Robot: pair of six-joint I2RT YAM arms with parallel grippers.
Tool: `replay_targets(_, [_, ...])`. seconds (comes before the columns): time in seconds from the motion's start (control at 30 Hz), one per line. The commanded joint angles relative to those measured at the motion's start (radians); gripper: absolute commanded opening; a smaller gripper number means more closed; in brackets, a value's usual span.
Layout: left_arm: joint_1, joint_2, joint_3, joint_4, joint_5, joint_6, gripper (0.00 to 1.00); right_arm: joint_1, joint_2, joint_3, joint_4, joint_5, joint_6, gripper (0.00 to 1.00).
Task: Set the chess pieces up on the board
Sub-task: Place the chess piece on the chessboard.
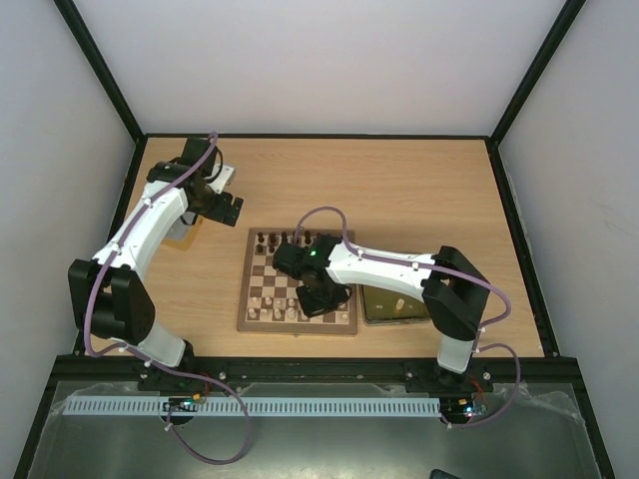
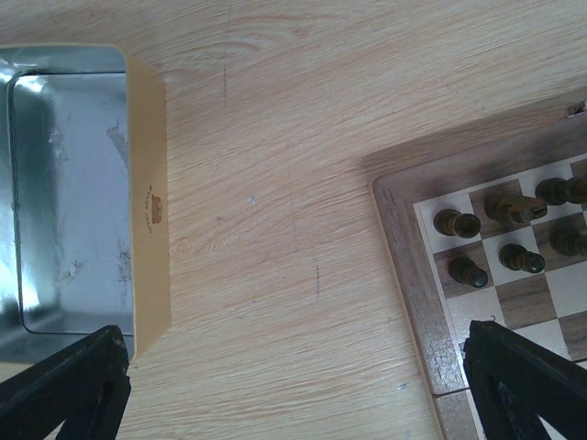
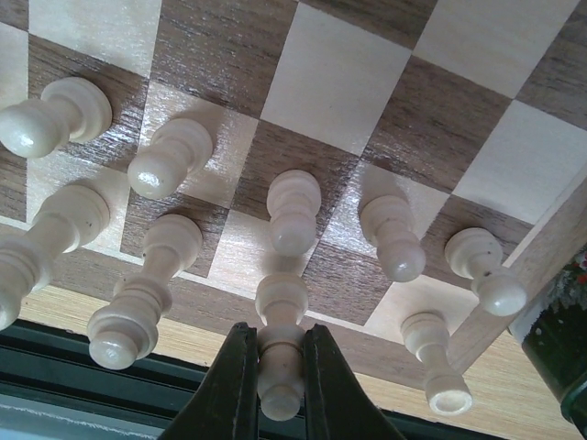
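The board [image 1: 246, 299] lies mid-table, with dark chess pieces [image 1: 274, 240] along its far rows and cream chess pieces [image 1: 272, 312] along its near rows. My right gripper [image 3: 280, 390] is shut on a cream piece [image 3: 281, 353] at the board's near edge row. Other cream pieces [image 3: 293, 213] stand upright around it. From above, the right gripper [image 1: 318, 297] hangs over the board's near right part. My left gripper [image 2: 293, 335] is open over bare table, between a metal tray and the board's corner [image 2: 413, 266], holding nothing. Dark pieces [image 2: 457, 223] stand on that corner.
A silver tray with a gold rim [image 2: 147, 202] sits left of the board, partly under the left arm [image 1: 150, 225]. Another tray [image 1: 384, 317] lies right of the board with a cream piece in it. A black frame edges the table [image 1: 399, 180].
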Motion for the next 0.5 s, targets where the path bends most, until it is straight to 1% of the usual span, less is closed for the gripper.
replay_targets(0.0, [0.003,-0.031,-0.008,-0.005,-0.012,-0.010,0.99,0.011,0.014,0.004,-0.002,-0.002,-0.008,0.02])
replay_targets(0.47, [0.006,-0.034,-0.015,-0.004,-0.009,-0.008,0.99,0.011,0.042,0.025,0.007,0.005,-0.013,0.02])
